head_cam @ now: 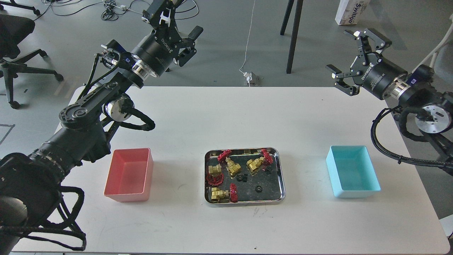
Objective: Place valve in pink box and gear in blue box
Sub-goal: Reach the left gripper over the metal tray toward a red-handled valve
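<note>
Head view shows our left arm reaching up past the table's (226, 117) far left corner, our left gripper (177, 33) raised with fingers spread apart and partly end-on. Near the left edge sits the pink box (120, 193). At the centre, a steel tray (279, 170) holds four valves (231, 167) and three gears (258, 188), small and hard to resolve. Near the right edge sits the blue box (373, 180). Our right gripper (343, 55) hangs spread wide beyond the far right corner

grey floor (226, 39), cables (116, 9), black office chair (17, 42)
</note>
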